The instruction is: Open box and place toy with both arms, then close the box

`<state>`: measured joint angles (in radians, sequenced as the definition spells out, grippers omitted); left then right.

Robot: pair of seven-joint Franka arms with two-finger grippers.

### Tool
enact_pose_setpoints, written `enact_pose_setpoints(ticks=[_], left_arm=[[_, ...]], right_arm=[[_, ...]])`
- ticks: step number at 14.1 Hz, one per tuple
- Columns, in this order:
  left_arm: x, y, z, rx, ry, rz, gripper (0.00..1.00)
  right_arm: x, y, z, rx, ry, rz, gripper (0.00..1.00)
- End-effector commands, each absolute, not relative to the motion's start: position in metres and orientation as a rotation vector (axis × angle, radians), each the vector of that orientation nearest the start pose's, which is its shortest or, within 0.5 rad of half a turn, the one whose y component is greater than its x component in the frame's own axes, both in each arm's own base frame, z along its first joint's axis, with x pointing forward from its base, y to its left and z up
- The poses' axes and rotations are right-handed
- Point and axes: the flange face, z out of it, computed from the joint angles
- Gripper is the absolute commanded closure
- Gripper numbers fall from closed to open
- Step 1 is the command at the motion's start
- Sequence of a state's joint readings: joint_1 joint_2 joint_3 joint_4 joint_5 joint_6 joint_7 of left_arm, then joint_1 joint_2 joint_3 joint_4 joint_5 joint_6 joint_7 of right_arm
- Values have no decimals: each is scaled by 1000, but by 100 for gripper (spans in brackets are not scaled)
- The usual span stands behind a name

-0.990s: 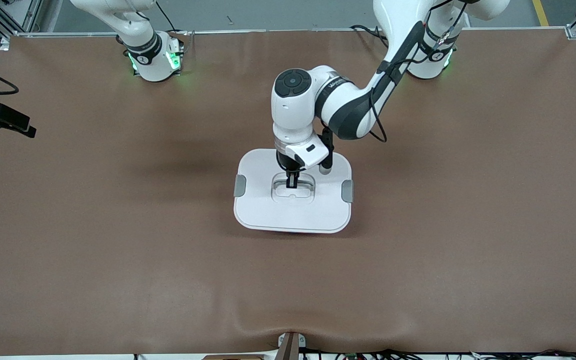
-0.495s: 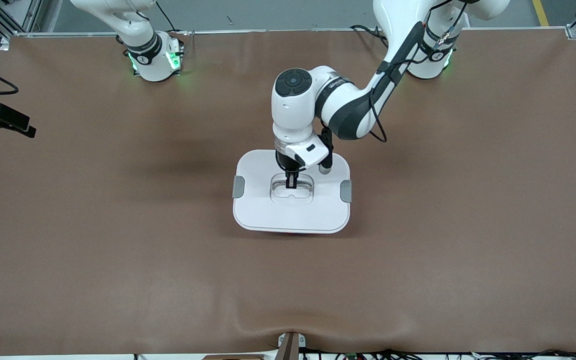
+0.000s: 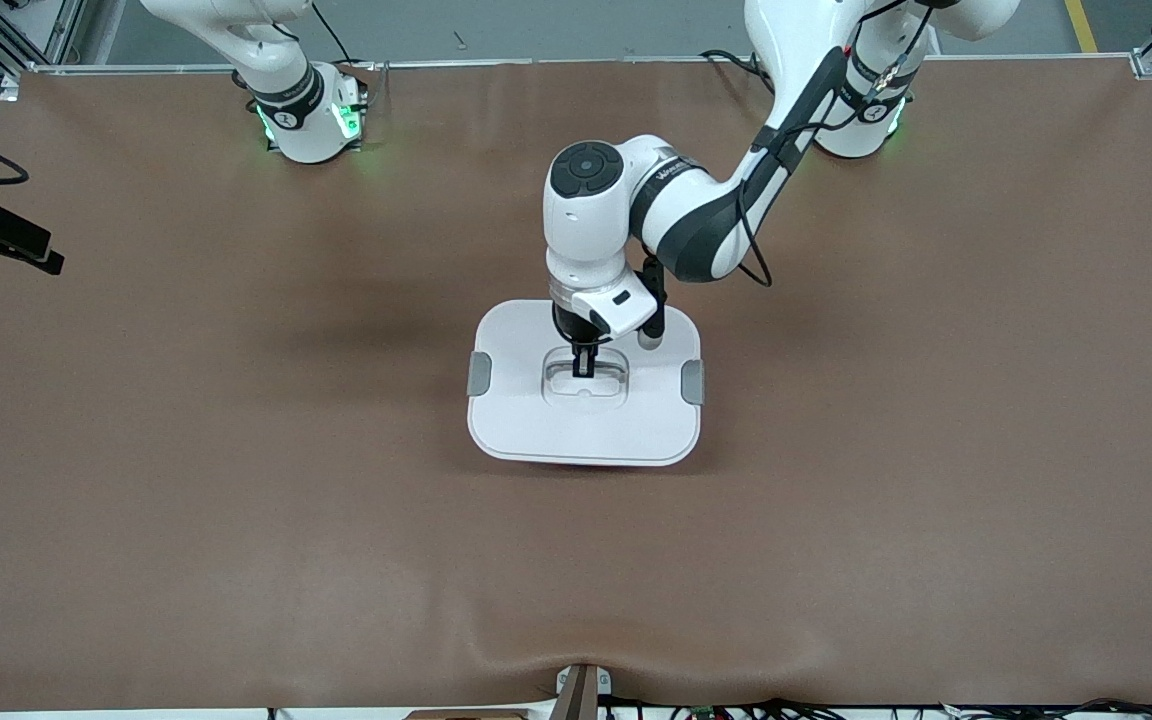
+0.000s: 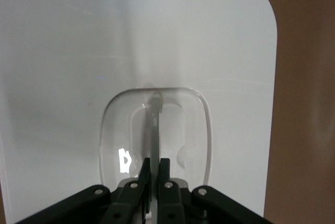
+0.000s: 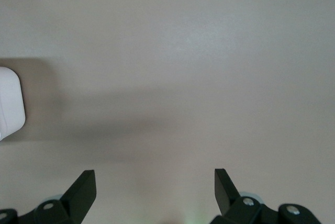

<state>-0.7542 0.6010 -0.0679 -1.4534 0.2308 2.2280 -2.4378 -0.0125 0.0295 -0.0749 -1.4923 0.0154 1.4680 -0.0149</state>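
Left gripper (image 3: 583, 369) pinched tight on the lid handle (image 4: 155, 130) of the box (image 3: 536, 420) at mid-table.
Step looks like closing: the lid sits flat, no toy shows. Next, release and lift straight up. Right gripper (image 5: 155, 192) waits wide open, empty, over bare table (image 3: 236, 450).

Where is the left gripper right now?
In the front view, the left gripper is at the table's middle, shut on the clear handle in the box lid.
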Motion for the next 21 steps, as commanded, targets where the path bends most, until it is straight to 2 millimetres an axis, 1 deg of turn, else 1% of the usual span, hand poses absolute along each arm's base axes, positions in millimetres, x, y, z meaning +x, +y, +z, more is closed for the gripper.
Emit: enact_pose_setpoints(ticks=[1, 5, 7, 16, 19, 21], left_arm=[[504, -528, 357, -2415, -2298, -280, 100], [502, -528, 352, -2425, -2274, -312, 100], [502, -527, 347, -2418, -2268, -311, 100], [503, -525, 345, -2414, -2268, -309, 100], [502, -522, 336, -2401, -2256, -311, 100], [501, -523, 336, -2402, -2255, -309, 100]], right_arm=[[553, -41, 639, -3145, 122, 92, 0], [552, -50, 640, -3144, 136, 90, 0], [552, -47, 641, -3143, 131, 87, 0], [553, -47, 639, -3139, 133, 92, 0], [552, -48, 639, -3139, 135, 92, 0], [553, -47, 639, -3138, 132, 92, 0]])
